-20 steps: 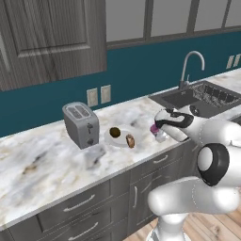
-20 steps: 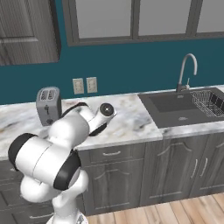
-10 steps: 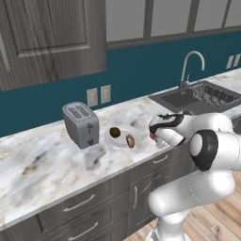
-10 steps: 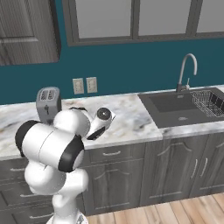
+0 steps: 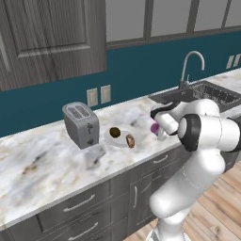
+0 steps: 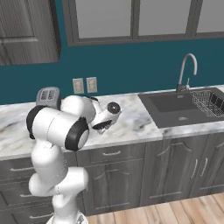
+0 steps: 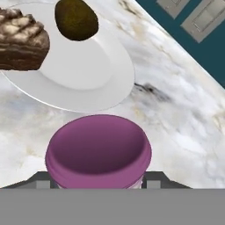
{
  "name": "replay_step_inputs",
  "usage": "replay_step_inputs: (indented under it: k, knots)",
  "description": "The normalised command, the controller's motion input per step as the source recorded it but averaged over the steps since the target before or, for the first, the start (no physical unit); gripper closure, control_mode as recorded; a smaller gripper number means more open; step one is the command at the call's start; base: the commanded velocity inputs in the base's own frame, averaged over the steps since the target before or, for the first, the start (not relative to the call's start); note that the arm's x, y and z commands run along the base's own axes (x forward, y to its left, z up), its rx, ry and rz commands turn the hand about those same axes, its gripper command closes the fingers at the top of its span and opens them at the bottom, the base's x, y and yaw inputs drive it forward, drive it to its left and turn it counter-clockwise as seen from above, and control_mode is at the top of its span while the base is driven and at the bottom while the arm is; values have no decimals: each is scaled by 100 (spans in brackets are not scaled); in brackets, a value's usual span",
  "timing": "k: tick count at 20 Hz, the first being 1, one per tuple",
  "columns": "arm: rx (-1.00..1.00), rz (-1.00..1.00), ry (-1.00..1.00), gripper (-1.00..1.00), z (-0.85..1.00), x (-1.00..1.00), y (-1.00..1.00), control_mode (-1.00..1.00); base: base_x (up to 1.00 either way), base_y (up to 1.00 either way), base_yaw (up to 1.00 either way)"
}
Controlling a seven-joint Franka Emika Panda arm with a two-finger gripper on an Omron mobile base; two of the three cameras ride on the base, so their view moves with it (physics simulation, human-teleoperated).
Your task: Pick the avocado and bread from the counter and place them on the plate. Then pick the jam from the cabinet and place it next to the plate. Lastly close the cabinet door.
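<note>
My gripper (image 5: pixel 157 129) is shut on the jam (image 5: pixel 155 127), a jar with a purple lid (image 7: pixel 99 149), just right of the white plate (image 5: pixel 111 140) on the marble counter (image 5: pixel 42 164). In the hand view the dark fingers (image 7: pixel 41 178) flank the jar. The avocado (image 7: pixel 76 19) and the bread (image 7: pixel 22 39) lie on the plate (image 7: pixel 88 74). From the left base they show as avocado (image 5: pixel 114 132) and bread (image 5: pixel 130 140). The cabinet door (image 5: pixel 52 37) hangs at the upper left. I cannot tell whether the jar touches the counter.
A grey toaster (image 5: pixel 81 124) stands left of the plate. The sink (image 5: pixel 188 96) with its faucet (image 5: pixel 188 66) and a dish rack (image 6: pixel 210 103) lies to the right. Wall sockets (image 5: pixel 99 95) sit behind. Low grey cupboards (image 6: pixel 175 166) run under the counter.
The arm's elbow has swung forward and the hand with the jam has tilted, still about as far right of the plate as before. The grip has not changed.
</note>
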Motion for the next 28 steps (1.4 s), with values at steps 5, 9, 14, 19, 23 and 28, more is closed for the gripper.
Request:
replay_step_inputs:
  k: [5,9,14,19,23,28]
  knots:
    - [7,11,0,100,-29,19,0,-100,0,0,0]
    - [9,11,0,100,-34,17,0,-100,0,0,0]
    - [13,7,0,100,-14,23,4,-100,0,0,0]
    - [12,4,0,100,-2,32,7,-100,0,0,0]
    - [14,1,0,100,0,41,11,-100,0,0,0]
    - [10,1,0,100,-14,39,20,-100,0,0,0]
